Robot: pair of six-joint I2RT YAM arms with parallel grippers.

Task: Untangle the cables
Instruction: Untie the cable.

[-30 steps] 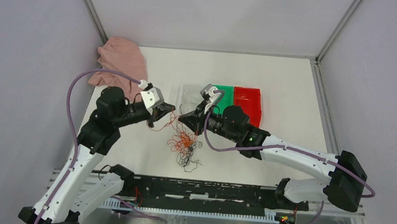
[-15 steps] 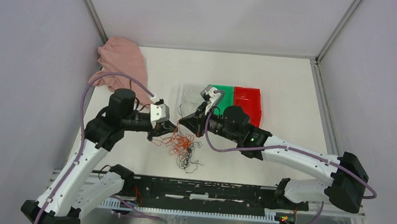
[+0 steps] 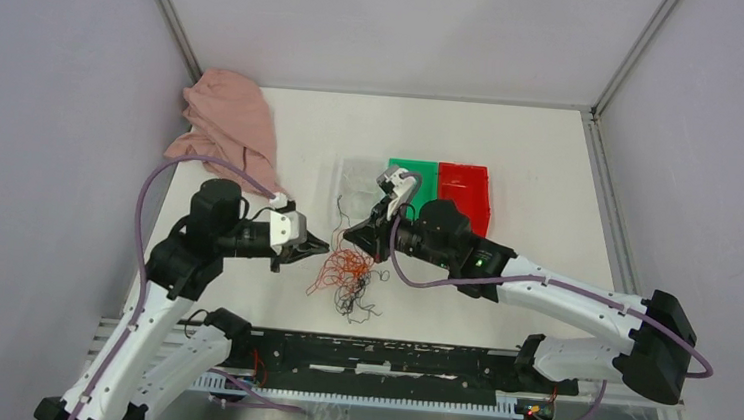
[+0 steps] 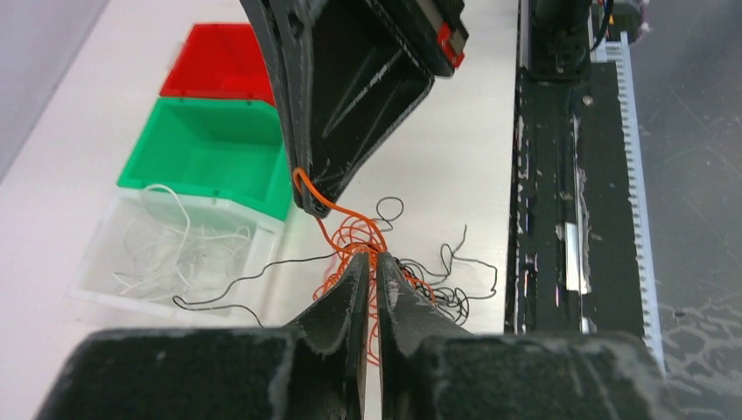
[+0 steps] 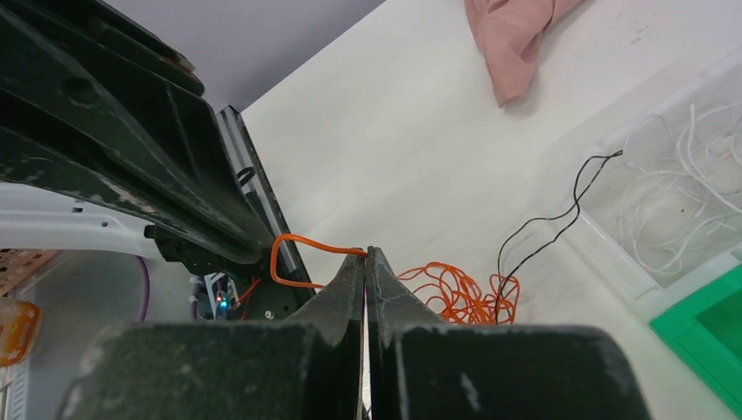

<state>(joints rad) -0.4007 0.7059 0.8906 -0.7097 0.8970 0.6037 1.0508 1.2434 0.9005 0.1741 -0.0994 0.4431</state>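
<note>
The cables (image 3: 347,274) are a small wad of orange and black curly wires on the white table between my grippers. My left gripper (image 3: 319,246) is at the wad's left edge, jaws open just a sliver beside an orange strand (image 4: 350,236); its tips (image 4: 372,256) sit over the wad. My right gripper (image 3: 350,235) is just above the wad's far side, shut on an orange wire that loops out beside its tips (image 5: 366,252). It appears in the left wrist view (image 4: 302,203) with that wire hanging from it. A black strand (image 5: 560,214) runs toward the clear bin.
A clear bin (image 3: 358,181) holding whitish wires, a green bin (image 3: 417,176) and a red bin (image 3: 465,195) stand in a row behind the wad. A pink cloth (image 3: 230,119) lies at the far left. The black rail (image 3: 386,360) runs along the near edge.
My left gripper has come down and toward the near edge, ending close beside the wad. The right gripper dropped slightly. The orange loops have slackened and bunched between the two grippers.
</note>
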